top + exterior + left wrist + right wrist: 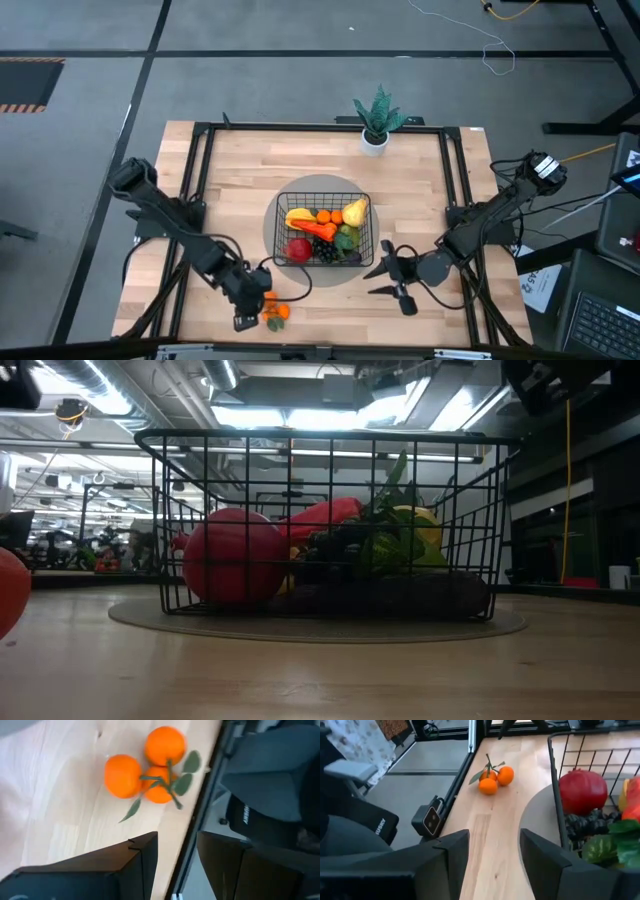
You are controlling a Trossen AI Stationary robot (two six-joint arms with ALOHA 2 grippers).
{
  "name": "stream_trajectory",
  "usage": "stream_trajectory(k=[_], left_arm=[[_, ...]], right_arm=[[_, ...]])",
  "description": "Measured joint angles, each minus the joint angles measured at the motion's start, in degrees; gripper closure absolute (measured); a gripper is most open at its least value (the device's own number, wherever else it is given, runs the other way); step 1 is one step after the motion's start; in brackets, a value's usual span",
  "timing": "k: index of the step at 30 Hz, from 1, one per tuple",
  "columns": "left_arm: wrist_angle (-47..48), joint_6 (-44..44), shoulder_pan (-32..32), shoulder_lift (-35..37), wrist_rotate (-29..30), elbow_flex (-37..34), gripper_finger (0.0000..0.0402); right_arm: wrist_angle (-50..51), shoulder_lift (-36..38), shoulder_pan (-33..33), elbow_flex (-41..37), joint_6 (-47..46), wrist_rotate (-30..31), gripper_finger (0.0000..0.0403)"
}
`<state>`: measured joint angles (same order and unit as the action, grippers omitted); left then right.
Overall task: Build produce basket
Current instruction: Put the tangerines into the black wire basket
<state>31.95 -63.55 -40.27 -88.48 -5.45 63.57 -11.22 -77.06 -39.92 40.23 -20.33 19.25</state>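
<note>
We see the black wire-mesh basket [320, 525] standing on a round grey mat [318, 624] on the wooden table [300, 680]. Inside it a red pomegranate [232, 570] sits beside dark grapes [335, 552], a green leafy piece [392, 540] and a yellow fruit [420, 525].

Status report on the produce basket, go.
Left gripper open, empty, beside the oranges at the table's near edge. Right gripper open, empty, just right of the basket. Basket mostly filled; oranges still outside. Nothing between.
</note>
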Motion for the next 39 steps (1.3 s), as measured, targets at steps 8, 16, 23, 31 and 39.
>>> stream_trajectory(k=[8,16,23,31,39], left_arm=[[-0.19,-3.61,0.0,-5.27,0.02,0.0,0.0277],[-5.06,-3.43,0.39,-5.8,2.87,0.0,0.0277],[-6.99,-3.41,0.39,-5.78,3.35,0.0,0.0277],[-7.07,-3.39,0.14,-5.78,5.06,0.0,0.0277],[-7.26,-3.41,-1.86,-5.78,6.47,0.0,0.0277]], right_arm=[[1.49,0.0,0.0,0.0,-5.7,-0.07,0.0238],[3.67,0.0,0.0,0.0,-9.49,-0.02,0.0238],[3.72,0.0,0.0,0.0,-9.6,-0.02,0.0238],[3.87,0.0,0.0,0.0,-9.52,-0.02,0.0238],[3.87,0.0,0.0,0.0,-9.47,-0.02,0.0238]])
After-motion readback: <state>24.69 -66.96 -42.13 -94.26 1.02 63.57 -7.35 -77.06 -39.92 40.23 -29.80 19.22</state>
